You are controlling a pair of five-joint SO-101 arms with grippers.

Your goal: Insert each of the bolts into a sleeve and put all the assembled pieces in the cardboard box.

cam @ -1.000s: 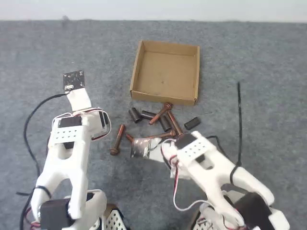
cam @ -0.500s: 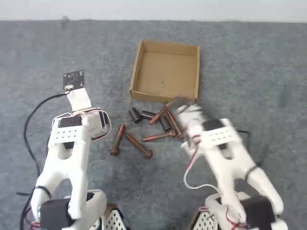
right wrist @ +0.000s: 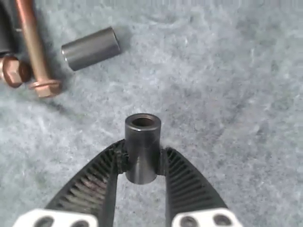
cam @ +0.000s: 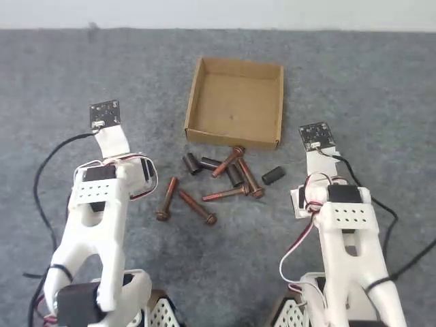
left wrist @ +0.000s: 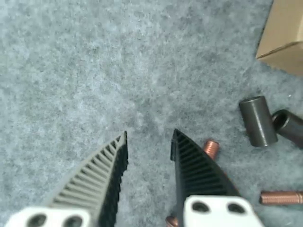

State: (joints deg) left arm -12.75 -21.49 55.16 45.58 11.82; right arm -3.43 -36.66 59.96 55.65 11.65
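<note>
My right gripper (right wrist: 143,151) is shut on a dark sleeve (right wrist: 142,135), held upright above the grey carpet with its bore showing. A second sleeve (right wrist: 91,48) lies a little ahead of it, beside copper bolts (right wrist: 32,45). In the high view the right arm (cam: 344,214) stands right of the pile of bolts (cam: 225,193) and sleeves (cam: 191,163), below the cardboard box (cam: 235,102). My left gripper (left wrist: 149,135) is open over bare carpet. A bolt's threaded tip (left wrist: 210,149) lies just beside one finger, and two sleeves (left wrist: 258,120) lie farther off.
The box's corner (left wrist: 284,38) appears in the left wrist view. A loose sleeve (cam: 272,175) lies at the right of the pile, close to the right arm. The left arm (cam: 99,197) stands left of the pile. Grey carpet covers the table (cam: 381,82).
The right arm has swung from over the bolt pile back to the right side of the table. The left arm has not moved.
</note>
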